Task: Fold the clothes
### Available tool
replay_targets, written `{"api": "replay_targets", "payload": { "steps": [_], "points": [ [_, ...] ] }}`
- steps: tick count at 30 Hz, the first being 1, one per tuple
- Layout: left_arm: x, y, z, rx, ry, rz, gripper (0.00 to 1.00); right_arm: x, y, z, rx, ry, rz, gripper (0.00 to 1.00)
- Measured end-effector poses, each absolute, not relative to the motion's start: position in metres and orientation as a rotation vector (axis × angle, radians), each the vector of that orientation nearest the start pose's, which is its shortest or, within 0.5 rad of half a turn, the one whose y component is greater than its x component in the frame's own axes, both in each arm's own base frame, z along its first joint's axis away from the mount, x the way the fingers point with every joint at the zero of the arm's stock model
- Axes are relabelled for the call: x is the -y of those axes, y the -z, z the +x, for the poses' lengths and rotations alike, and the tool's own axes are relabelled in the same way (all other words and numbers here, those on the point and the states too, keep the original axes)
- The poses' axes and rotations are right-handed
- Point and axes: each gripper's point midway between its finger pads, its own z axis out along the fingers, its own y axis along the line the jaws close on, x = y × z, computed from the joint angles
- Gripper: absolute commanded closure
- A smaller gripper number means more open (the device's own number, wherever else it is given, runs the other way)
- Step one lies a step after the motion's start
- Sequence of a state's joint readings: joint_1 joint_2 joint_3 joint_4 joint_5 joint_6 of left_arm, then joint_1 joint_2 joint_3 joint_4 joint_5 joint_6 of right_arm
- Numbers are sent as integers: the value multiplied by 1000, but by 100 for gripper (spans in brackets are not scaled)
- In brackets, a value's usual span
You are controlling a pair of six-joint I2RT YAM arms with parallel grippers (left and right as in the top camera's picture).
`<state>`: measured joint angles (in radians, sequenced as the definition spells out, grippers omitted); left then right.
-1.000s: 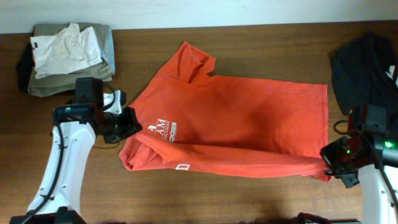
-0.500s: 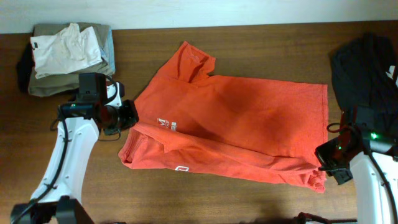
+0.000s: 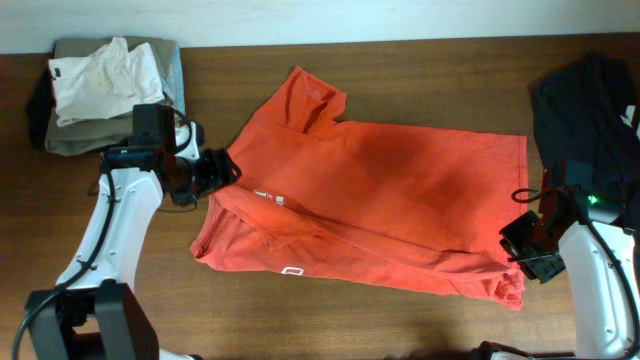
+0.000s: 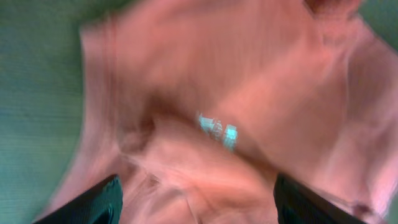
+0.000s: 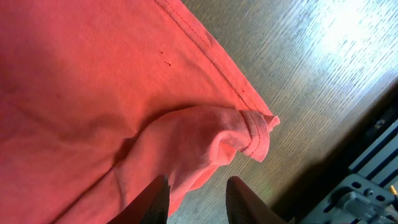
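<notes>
The T-shirt (image 3: 400, 200) lies spread across the middle of the table (image 3: 400, 70). Only its near strip looks doubled over, so the sleeves and main folds seem left to do. The left gripper (image 3: 220, 170) sits at the shirt's left edge, fingers spread. The right gripper (image 3: 517, 250) is over the near-right corner; whether it pinches cloth cannot be told.

A dark brown wooden tabletop (image 3: 420, 85) filled the overhead view; a pale strip (image 3: 330, 18) ran along its far edge. Light glared off the grain.
</notes>
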<state>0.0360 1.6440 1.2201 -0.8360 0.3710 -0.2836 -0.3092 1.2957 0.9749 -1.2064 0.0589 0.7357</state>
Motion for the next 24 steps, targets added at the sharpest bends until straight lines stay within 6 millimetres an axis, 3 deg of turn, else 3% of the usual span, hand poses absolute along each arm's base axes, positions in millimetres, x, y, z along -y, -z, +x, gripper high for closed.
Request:
{"api": "replay_targets", "payload": {
  "steps": [1, 2, 3, 4, 5, 9, 14, 18, 24],
  "points": [
    [55, -107, 351, -2845, 600, -366, 23, 74, -102, 198, -2678, 74, 1530, 66],
    [62, -103, 333, -2918, 614, -368, 57, 74, -102, 200, -2673, 71, 1523, 65],
    [71, -101, 320, -2975, 623, -354, 74, 75, -102, 201, -2671, 69, 1517, 66],
    [81, -98, 309, -3018, 632, -326, 74, 75, -102, 203, -2666, 61, 1511, 65],
    [89, -96, 301, -3047, 641, -295, 68, 74, -102, 204, -2663, 53, 1507, 65],
    [121, -83, 273, -3142, 625, -162, 68, 73, -102, 206, -2670, 36, 1495, 65],
    [114, -57, 259, -3204, 450, -335, 60, 72, -102, 206, -2678, 30, 1479, 65],
    [112, -27, 266, -3129, 441, -441, 59, 73, -102, 209, -2673, 23, 1471, 65],
    [113, -17, 275, -3070, 445, -487, 58, 73, -102, 209, -2674, 23, 1470, 65]
  ]
}}
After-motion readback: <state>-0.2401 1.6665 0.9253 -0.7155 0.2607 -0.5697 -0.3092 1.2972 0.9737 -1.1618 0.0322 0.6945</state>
